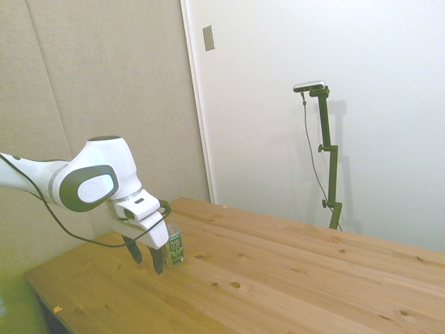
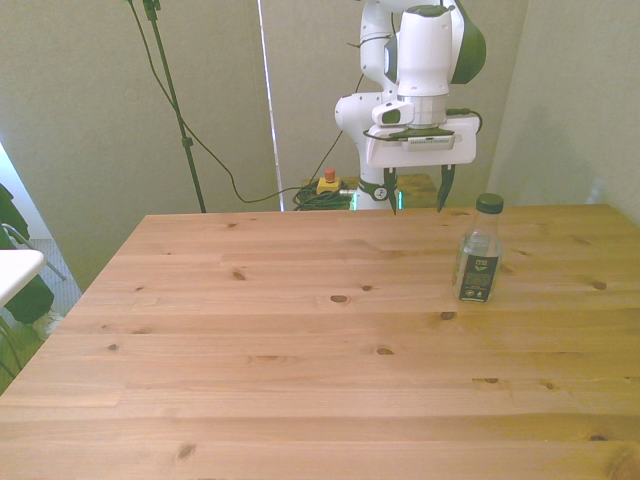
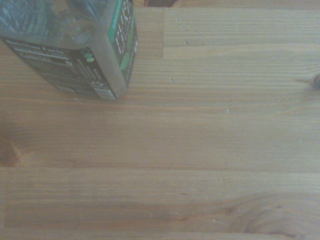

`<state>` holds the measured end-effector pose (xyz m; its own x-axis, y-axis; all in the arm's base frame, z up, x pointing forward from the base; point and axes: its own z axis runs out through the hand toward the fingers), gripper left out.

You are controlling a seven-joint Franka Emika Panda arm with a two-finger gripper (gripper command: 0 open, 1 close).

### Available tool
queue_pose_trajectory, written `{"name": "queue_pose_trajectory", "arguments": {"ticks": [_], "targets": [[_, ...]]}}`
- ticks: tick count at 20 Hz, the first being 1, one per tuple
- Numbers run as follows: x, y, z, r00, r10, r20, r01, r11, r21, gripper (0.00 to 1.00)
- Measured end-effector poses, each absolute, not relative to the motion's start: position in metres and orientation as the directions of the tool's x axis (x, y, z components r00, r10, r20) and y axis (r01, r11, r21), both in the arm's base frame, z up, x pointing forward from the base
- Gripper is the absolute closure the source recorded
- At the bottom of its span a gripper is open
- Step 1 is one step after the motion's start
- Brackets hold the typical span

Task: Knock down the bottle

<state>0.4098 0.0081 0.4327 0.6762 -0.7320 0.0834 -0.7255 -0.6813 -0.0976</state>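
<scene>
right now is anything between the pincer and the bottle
Nothing: in the front view only bare table separates the open pincer from the upright bottle.

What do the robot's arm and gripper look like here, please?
The arm is glossy white with rounded housings and dark grey-green joint bands. A thin black cable loops beneath it in the side view. The gripper has a flat white body and two slim dark jaws.
</scene>
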Motion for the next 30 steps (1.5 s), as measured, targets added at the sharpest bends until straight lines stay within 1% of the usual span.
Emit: {"name": "queue_pose_trajectory", "arguments": {"ticks": [1, 2, 4, 7, 10, 14, 21, 30], "targets": [[0.410, 0.008, 0.432, 0.676, -0.732, 0.083, -0.726, -0.681, -0.097, 0.00], [0.409, 0.008, 0.430, 0.677, -0.732, 0.079, -0.726, -0.681, -0.092, 1.00], [0.408, 0.018, 0.430, 0.677, -0.732, 0.076, -0.727, -0.681, -0.087, 1.00], [0.407, 0.054, 0.435, 0.669, -0.739, 0.084, -0.733, -0.674, -0.089, 1.00], [0.407, 0.083, 0.451, 0.649, -0.755, 0.088, -0.751, -0.655, -0.086, 1.00], [0.415, 0.103, 0.473, 0.618, -0.782, 0.080, -0.778, -0.623, -0.082, 1.00], [0.446, 0.120, 0.499, 0.588, -0.803, 0.098, -0.800, -0.595, -0.076, 1.00], [0.495, 0.112, 0.497, 0.534, -0.835, 0.133, -0.836, -0.545, -0.061, 1.00]]}}
